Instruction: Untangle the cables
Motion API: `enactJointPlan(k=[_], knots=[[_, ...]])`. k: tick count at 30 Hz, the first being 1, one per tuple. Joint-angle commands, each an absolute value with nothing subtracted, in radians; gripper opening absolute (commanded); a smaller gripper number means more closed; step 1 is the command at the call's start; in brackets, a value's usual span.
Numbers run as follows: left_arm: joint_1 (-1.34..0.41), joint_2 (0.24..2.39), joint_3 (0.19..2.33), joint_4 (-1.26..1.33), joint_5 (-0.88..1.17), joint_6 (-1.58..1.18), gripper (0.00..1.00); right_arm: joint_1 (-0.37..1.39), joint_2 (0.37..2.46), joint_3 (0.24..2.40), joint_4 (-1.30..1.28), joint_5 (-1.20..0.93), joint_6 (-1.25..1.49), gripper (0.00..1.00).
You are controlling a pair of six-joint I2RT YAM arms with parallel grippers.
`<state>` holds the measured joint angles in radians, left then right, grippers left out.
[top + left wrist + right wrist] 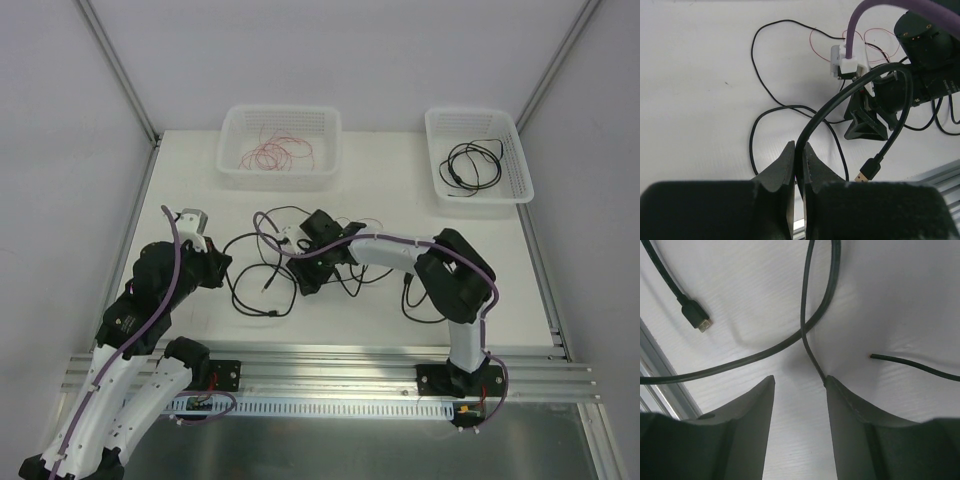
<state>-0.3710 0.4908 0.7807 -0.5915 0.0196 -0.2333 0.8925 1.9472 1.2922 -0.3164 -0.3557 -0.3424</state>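
Black cables (pixel 262 283) lie in tangled loops on the white table between my grippers, with a fine red wire (pixel 824 44) among them. My left gripper (pixel 799 148) is shut on a thick black cable (pixel 840 97) that arches up and ends in a USB plug (pixel 867 170). In the top view the left gripper (pixel 222 268) sits at the left of the tangle. My right gripper (pixel 799 381) is open just above the table; a thin black cable (pixel 805 315) touches its right fingertip (pixel 829 382). It shows over the tangle's middle in the top view (pixel 305 280).
A white basket (pixel 232 160) at the back holds red wires (pixel 280 153). A second basket (pixel 515 190) at back right holds a black cable (pixel 472 163). More black cable (pixel 420 305) lies under the right arm. An aluminium rail (pixel 330 375) runs along the near edge.
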Motion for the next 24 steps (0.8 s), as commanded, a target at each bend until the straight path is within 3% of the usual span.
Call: enactJointPlan(k=[1, 4, 15, 24], knots=[[-0.364, 0.491, 0.782, -0.578, 0.008, -0.265, 0.01, 0.933, 1.962, 1.286, -0.307, -0.351, -0.38, 0.48], [-0.364, 0.485, 0.779, -0.587, 0.006, -0.276, 0.01, 0.951, 1.957, 1.284, -0.314, -0.328, -0.38, 0.4], [-0.364, 0.457, 0.79, -0.634, -0.025, -0.281, 0.01, 0.973, 1.894, 1.267, -0.317, 0.055, -0.362, 0.5], [-0.362, 0.456, 0.785, -0.644, -0.044, -0.287, 0.01, 0.994, 1.933, 1.308, -0.409, -0.138, -0.422, 0.48]])
